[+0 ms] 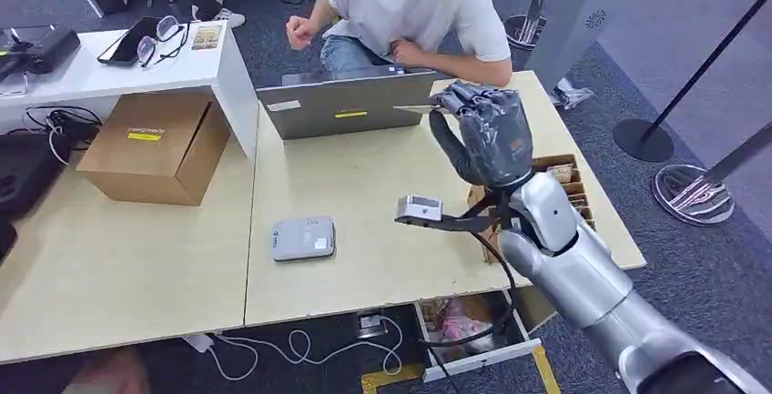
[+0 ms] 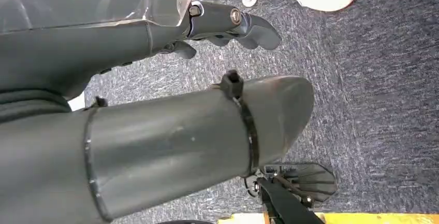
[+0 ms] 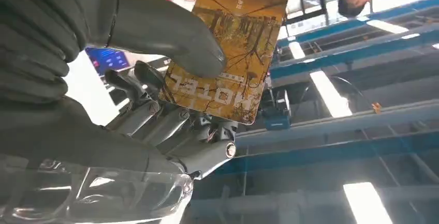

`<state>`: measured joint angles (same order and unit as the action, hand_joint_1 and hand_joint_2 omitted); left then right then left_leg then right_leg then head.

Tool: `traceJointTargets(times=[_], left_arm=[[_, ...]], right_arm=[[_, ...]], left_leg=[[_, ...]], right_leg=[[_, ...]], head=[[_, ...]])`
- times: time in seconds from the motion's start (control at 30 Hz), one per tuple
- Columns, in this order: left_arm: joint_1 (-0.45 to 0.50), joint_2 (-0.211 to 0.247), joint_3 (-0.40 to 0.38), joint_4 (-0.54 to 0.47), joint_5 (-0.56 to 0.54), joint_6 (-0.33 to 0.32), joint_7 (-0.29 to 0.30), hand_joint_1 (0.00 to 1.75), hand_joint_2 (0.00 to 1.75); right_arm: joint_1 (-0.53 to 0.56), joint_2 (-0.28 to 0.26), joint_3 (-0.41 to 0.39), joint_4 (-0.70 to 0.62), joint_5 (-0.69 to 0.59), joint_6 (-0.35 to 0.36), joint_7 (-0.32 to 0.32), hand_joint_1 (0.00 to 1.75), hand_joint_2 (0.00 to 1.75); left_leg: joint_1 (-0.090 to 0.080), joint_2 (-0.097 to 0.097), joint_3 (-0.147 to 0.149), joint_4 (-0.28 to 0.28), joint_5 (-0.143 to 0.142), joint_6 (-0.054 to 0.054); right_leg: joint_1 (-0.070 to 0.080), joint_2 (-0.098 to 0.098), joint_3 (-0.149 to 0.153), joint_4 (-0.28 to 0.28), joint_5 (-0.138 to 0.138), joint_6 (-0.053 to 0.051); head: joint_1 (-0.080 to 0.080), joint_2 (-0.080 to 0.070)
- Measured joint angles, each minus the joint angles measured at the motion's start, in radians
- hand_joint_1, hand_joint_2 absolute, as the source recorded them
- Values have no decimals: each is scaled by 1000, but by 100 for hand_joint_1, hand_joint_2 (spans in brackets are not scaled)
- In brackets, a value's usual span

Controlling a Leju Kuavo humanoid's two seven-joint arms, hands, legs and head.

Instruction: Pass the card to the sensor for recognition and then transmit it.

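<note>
— So, has the card been read yet?
— Hard to say. The right hand (image 1: 487,135) is raised above the pale wooden table (image 1: 364,185), thumb and fingers (image 3: 155,115) pinching the yellow-brown hotel key card (image 3: 233,48), well apart from the small grey card reader (image 1: 303,237).
— And the left hand (image 2: 155,94)?
— Hanging over the carpet, fingers stretched open, holding nothing. I'd judge the handover remains.
</note>
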<state>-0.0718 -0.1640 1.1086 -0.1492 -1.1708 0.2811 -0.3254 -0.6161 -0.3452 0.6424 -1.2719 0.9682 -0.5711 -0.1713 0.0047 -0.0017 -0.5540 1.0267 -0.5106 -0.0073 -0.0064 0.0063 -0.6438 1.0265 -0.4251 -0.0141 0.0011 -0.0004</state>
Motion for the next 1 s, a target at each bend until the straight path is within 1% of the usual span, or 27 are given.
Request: traceJointTargets(times=[0.07,0.13,0.23,0.37,0.43,0.53,0.73,1.0], left_arm=[[0,0,0,0,-5,-1,-1,0,0],[0,0,0,0,-7,-2,-2,0,0],[0,0,2,0,-8,-3,-2,0,0],[0,0,9,0,-10,-4,-2,0,0],[0,0,11,0,-10,-7,-2,0,0],[0,1,16,0,-10,-9,0,0,0],[0,1,18,0,-11,-13,0,0,0],[0,1,19,0,-20,-19,0,0,0]], right_arm=[[22,-3,-1,-36,-14,7,-9,175,175],[46,-6,-2,-77,-39,30,-23,175,175],[74,-10,-3,-127,-121,84,-56,175,175],[101,-10,-2,-175,-303,200,-110,175,175],[108,-10,-2,-187,-394,262,-129,175,175],[112,-10,-2,-194,-491,331,-147,175,175],[113,-10,-1,-193,-611,430,-159,175,175],[112,-10,3,-175,-674,507,-142,175,175]], left_leg=[[0,0,0,0,0,0],[0,0,0,0,0,0],[0,0,0,0,0,0],[0,0,0,0,0,0],[0,0,0,0,0,0],[0,0,0,0,0,0],[0,0,0,0,0,0],[0,0,-1,0,0,0]], right_leg=[[0,0,0,0,0,0],[0,0,0,0,0,0],[0,0,0,0,0,0],[0,0,0,0,0,0],[0,0,0,0,0,0],[0,0,0,0,0,0],[0,0,0,0,0,0],[0,0,0,0,0,0]], head=[[0,0],[0,0],[0,0],[0,0],[0,0],[0,0],[0,0],[0,0]])
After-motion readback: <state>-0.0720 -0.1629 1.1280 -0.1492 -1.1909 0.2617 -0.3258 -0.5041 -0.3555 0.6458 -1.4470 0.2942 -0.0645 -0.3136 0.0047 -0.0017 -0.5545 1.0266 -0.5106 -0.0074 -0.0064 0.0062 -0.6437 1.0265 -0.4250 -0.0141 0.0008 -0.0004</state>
